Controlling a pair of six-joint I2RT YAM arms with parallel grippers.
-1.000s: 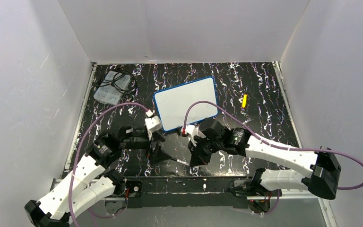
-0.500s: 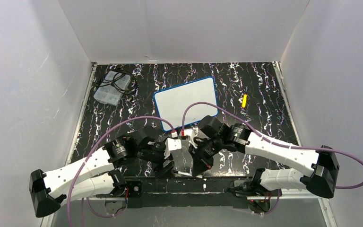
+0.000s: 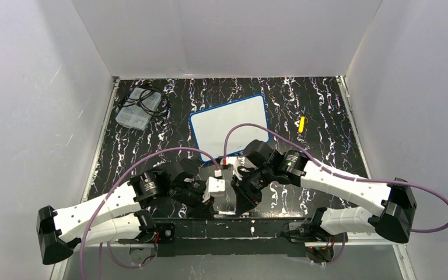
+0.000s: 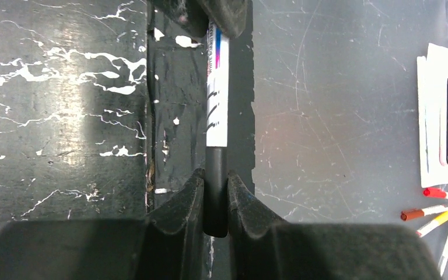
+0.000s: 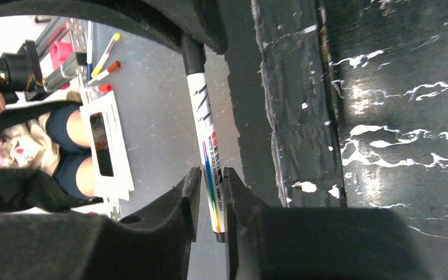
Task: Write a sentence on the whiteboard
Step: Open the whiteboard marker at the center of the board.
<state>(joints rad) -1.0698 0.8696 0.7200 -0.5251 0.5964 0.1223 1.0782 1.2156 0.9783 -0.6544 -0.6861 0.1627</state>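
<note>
The whiteboard (image 3: 228, 126), white with a blue rim, lies flat at mid-table. Its face looks blank from above, so the sentence is out of view. Both grippers meet over the table's near edge on one white marker (image 4: 217, 105) with a black cap. My left gripper (image 4: 216, 178) is shut on the black cap end. My right gripper (image 5: 211, 175) stands slightly open around the printed barrel of the marker (image 5: 207, 151), with a thin gap at one finger. In the top view the left gripper (image 3: 207, 205) and the right gripper (image 3: 245, 203) sit side by side.
A clear plastic box of black cables (image 3: 140, 108) sits at the back left. A small yellow object (image 3: 301, 123) lies to the right of the board. Beyond the near edge, spare markers (image 4: 437, 213) and a white sheet (image 4: 437, 116) lie on a grey surface, near a seated person (image 5: 17, 146).
My left arm swung to the near edge and its jaws closed on the marker's cap. The right gripper, shut on the barrel before, has eased slightly open.
</note>
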